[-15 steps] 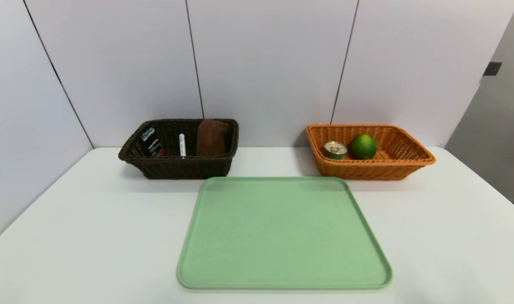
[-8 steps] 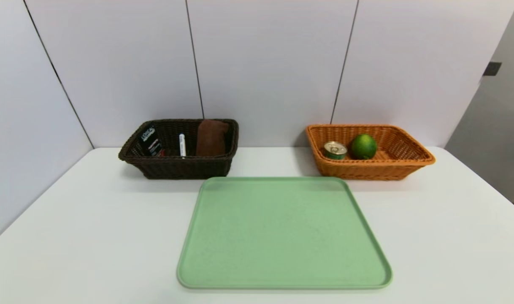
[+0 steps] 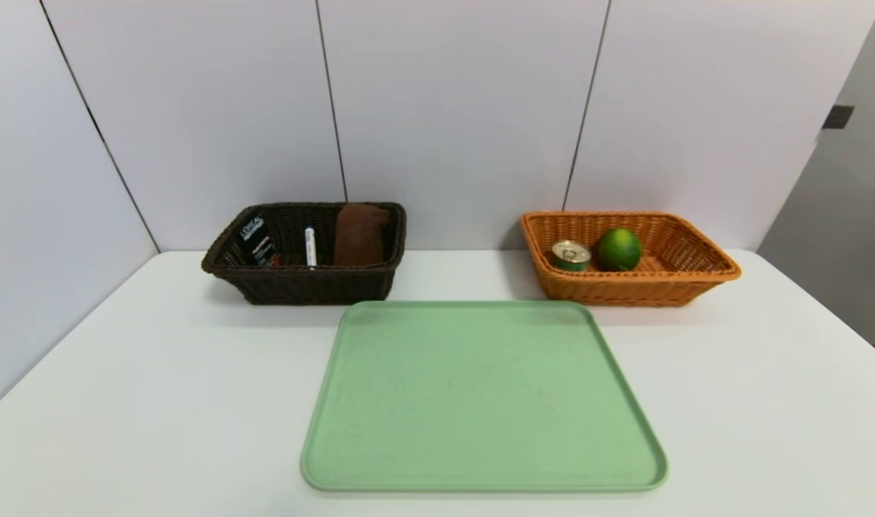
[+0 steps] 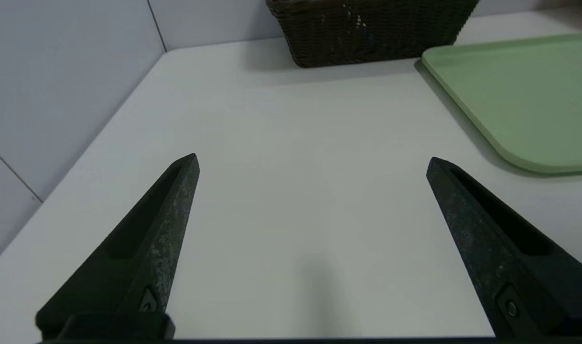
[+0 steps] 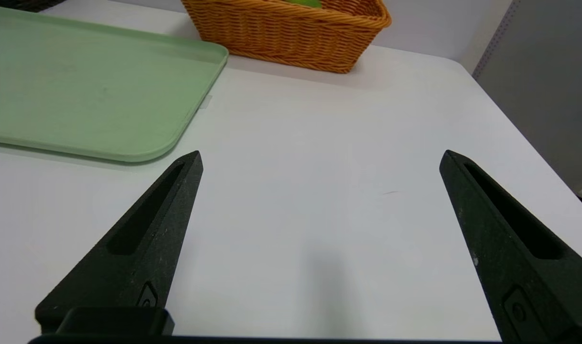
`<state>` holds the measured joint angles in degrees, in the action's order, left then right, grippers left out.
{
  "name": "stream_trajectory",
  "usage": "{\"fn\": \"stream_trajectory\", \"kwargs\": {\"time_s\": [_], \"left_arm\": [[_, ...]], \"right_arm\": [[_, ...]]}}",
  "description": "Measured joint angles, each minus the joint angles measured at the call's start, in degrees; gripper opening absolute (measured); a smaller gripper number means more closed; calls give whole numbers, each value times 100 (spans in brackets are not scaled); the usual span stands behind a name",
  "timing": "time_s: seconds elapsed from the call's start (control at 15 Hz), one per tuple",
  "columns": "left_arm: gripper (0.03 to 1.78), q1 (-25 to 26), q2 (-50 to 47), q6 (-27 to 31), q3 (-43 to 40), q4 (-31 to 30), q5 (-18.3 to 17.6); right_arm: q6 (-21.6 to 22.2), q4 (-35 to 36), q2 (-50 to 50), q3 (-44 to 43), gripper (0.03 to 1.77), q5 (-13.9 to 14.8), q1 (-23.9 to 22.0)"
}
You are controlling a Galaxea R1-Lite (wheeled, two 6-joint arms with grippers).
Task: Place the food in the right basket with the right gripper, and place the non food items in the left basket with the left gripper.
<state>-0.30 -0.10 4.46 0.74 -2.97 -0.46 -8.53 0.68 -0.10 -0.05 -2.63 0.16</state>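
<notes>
1. We see the left basket (image 3: 304,253) at the counter's (image 3: 157,373) far edge toward the left corner; it holds the dark tube (image 3: 255,240) leaning at its left end, the white marker (image 3: 310,246) in the middle and the rolled brown towel (image 3: 359,233) at its right end.
2. The right basket (image 3: 628,258) sits at the far edge toward the right corner, with the tin can (image 3: 571,255) and the lime (image 3: 619,249) side by side inside, just beside each other.
3. A green tray (image 3: 480,395) lies bare in the counter's middle, between the baskets and nearer us.
4. Our left tool (image 4: 312,160) hovers over bare counter near the near left edge, fingers spread wide, gripping nothing.
5. Our right tool (image 5: 319,157) hovers over bare counter near the near right edge, likewise spread wide and holding nothing.
</notes>
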Motion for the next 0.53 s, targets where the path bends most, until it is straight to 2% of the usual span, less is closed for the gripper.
{"fn": "stream_trajectory", "kwargs": {"time_s": [0.13,0.33,0.53], "left_arm": [[169,-5,-1,-201,-54,218,-41],[169,-5,-4,-519,-72,118,16],[169,0,-1,-594,-74,87,79]], "right_arm": [[13,-11,-1,2,171,7,0],[20,-17,-1,5,171,10,-2],[-15,-20,-1,5,171,2,0]]}}
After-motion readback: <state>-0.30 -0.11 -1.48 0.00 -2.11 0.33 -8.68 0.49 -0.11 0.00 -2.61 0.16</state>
